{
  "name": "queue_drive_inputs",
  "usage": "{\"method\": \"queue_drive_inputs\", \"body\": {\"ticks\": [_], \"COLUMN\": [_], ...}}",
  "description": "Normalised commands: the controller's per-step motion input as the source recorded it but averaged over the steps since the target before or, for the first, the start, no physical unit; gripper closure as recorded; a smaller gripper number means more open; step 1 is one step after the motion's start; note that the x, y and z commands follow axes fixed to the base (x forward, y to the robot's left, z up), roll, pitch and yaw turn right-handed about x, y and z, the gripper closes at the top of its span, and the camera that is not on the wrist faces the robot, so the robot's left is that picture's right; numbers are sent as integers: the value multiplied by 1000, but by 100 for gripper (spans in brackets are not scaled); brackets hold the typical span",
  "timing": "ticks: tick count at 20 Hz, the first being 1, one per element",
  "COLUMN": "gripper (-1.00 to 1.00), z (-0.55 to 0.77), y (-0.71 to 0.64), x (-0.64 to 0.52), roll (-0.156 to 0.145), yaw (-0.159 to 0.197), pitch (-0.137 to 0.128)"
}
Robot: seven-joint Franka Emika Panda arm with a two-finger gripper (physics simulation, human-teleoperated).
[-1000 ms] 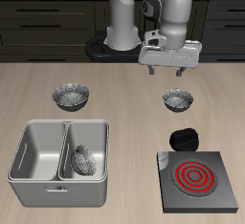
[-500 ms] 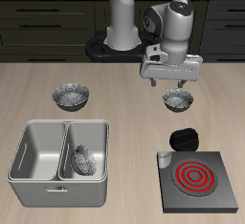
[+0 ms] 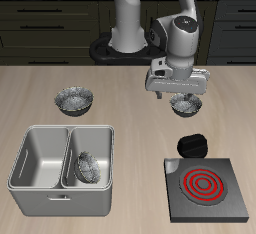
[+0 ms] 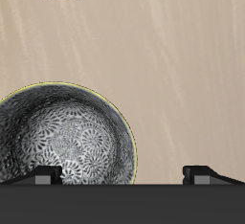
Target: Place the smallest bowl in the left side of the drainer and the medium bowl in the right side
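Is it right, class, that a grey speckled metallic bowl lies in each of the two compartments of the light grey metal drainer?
No. Only one compartment of the light grey metal drainer holds a grey speckled metallic bowl; the other is empty, as the exterior view shows.

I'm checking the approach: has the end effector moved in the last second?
Yes. The end effector has come down toward the bowl on the table, which has stayed beside the black stove.

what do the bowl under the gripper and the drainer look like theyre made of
The bowl under the gripper looks like metal: grey, speckled, with a patterned sheen inside, though glazed ceramic can't be ruled out. The drainer looks like brushed or matte metal: plain light grey walls with soft highlights and rounded corners.
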Motion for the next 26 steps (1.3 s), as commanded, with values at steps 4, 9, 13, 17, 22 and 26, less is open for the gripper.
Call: {"method": "queue_drive_inputs", "body": {"ticks": [4,9,13,17,22,26], "gripper": [100,100,100,100,100,100], "z": [-273,4,86,57,29,7], "y": [-38,-32,-9,-12,-37,-8], "x": [96,-43,-85,-91,26,-25], "roll": [33,14,22,11,-3,-1], "yaw": [-50,-20,-28,-18,-13,-7], "pitch": [69,7,-17,-7,8,-1]}}
